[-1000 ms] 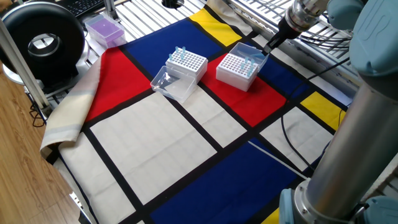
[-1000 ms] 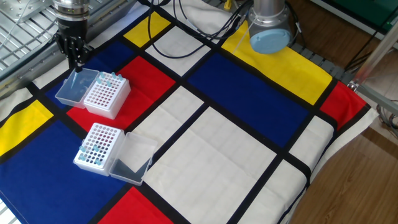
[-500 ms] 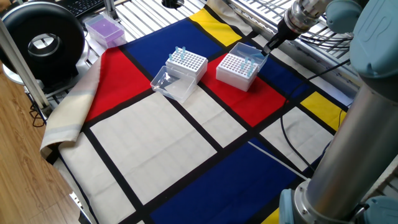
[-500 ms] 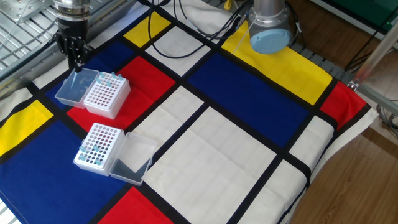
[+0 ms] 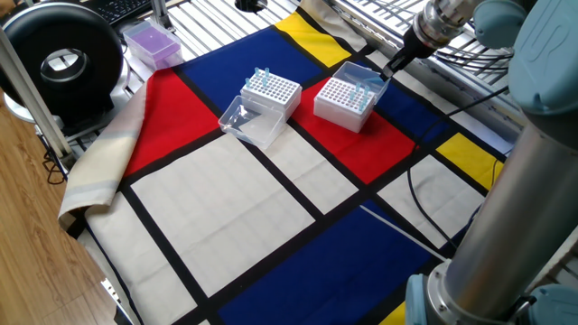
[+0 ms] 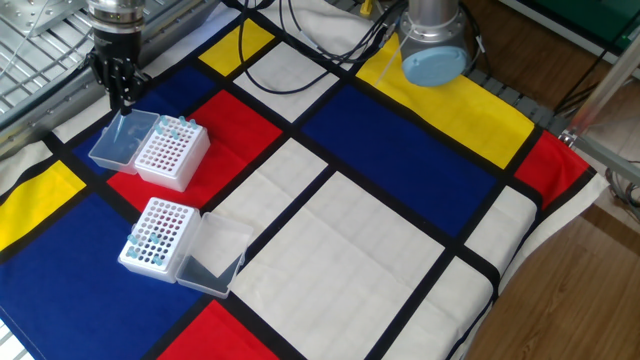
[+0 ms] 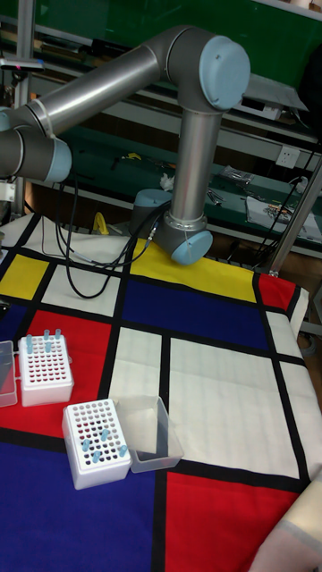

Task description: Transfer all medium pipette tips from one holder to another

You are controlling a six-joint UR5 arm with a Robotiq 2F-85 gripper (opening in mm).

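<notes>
Two white perforated holders stand on the checked cloth, each with its clear lid folded open. One holder (image 5: 343, 102) (image 6: 170, 152) (image 7: 45, 371) carries a few pale-blue medium pipette tips (image 5: 366, 90) (image 6: 172, 125) along its far edge. The other holder (image 5: 273, 94) (image 6: 158, 232) (image 7: 94, 444) has several tips (image 5: 262, 79) (image 6: 148, 246). My gripper (image 5: 391, 67) (image 6: 124, 97) hangs over the first holder's open lid (image 6: 120, 142), its fingers pressed together. Whether a tip sits between them is too small to tell. The tall fixed view does not include the gripper.
A black round device (image 5: 61, 56) and a purple box (image 5: 152, 41) sit at the cloth's far corner. A wire rack (image 6: 40, 40) lies behind the gripper. Cables (image 6: 305, 40) trail by the arm's base (image 6: 433, 45). The second lid (image 6: 210, 258) lies beside its holder.
</notes>
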